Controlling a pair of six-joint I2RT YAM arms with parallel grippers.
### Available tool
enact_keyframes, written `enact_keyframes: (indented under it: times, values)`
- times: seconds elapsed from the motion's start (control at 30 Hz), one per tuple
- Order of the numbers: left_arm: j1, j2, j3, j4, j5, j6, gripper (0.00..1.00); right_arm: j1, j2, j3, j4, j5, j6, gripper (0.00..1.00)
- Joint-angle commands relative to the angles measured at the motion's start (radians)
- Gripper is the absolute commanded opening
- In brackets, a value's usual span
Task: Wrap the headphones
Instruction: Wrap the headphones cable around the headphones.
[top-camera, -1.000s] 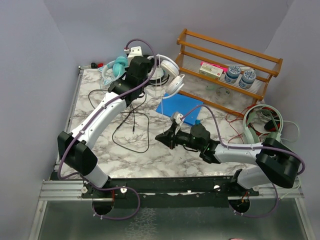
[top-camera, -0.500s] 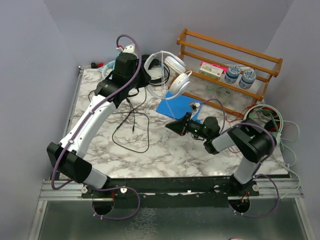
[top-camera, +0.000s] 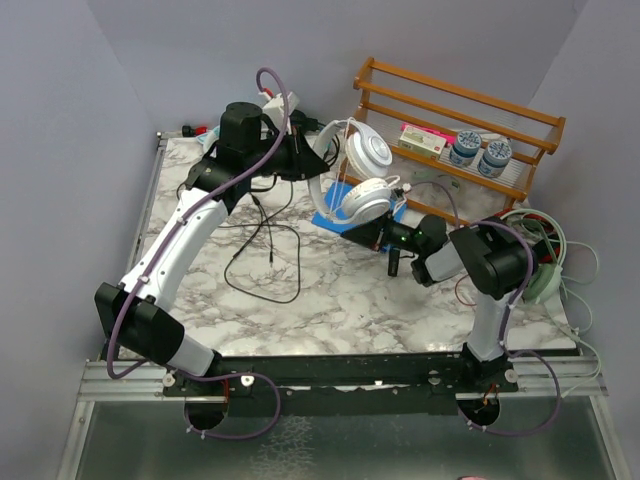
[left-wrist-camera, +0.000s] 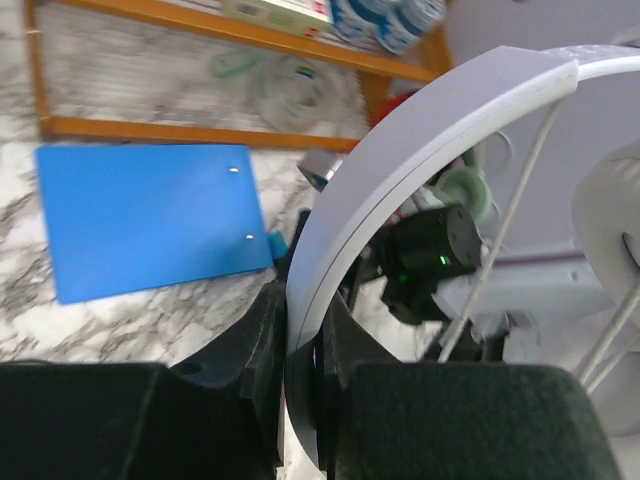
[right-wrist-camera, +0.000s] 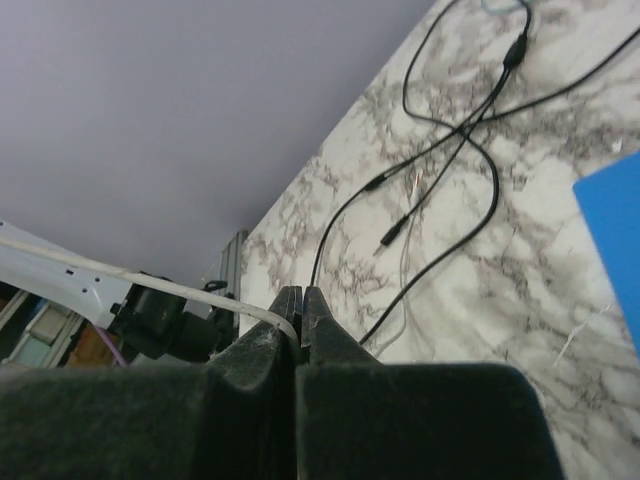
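left gripper (left-wrist-camera: 300, 340) clamps white headphones (left-wrist-camera: 430, 130) by headband, held aloft; right gripper (right-wrist-camera: 301, 300) pinches cable (right-wrist-camera: 200, 293) just beneath lower ear cup (top-camera: 366, 198).

I can't read any lettering from here; the print on the small box (top-camera: 422, 139) on the far wooden rack (top-camera: 455, 96) is too blurred.

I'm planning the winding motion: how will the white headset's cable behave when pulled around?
Probably floppy: the thin cable looks straight only because the right pincer pulls it. It may slip, being a thin, smooth strand between shut jaws. The headband looks stiff, holding its arc in the left pincer.
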Motion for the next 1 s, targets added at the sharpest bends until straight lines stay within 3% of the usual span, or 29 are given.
enact_keyframes:
  times: [0.0,0.07,0.27,0.4,0.5,0.73,0.97]
  values:
    - [0.0,-0.035,0.012,0.106,0.465,0.069,0.0,-0.063,-0.04,0.034,-0.012,-0.005,-0.031,0.02]
    - [0.0,-0.044,0.018,0.045,0.477,0.16,0.0,-0.087,-0.073,0.042,-0.046,-0.012,-0.04,0.02]
    - [-0.004,-0.104,-0.049,-0.062,0.278,0.461,0.0,-0.094,-0.269,0.066,-0.33,-0.065,-0.187,0.02]
    - [-0.051,-0.126,-0.103,-0.093,0.247,0.726,0.0,-0.092,-0.425,0.102,-0.648,-0.018,-0.365,0.03]
    - [-0.138,-0.159,-0.173,-0.092,0.026,0.95,0.0,-0.093,-0.518,0.144,-0.845,0.011,-0.471,0.03]
    - [-0.204,-0.173,-0.247,-0.009,-0.407,1.253,0.0,-0.084,-0.591,0.275,-1.218,-0.056,-0.58,0.02]
    - [-0.229,-0.223,-0.338,0.053,-0.47,1.612,0.0,-0.079,-0.669,0.334,-1.413,-0.111,-0.659,0.03]
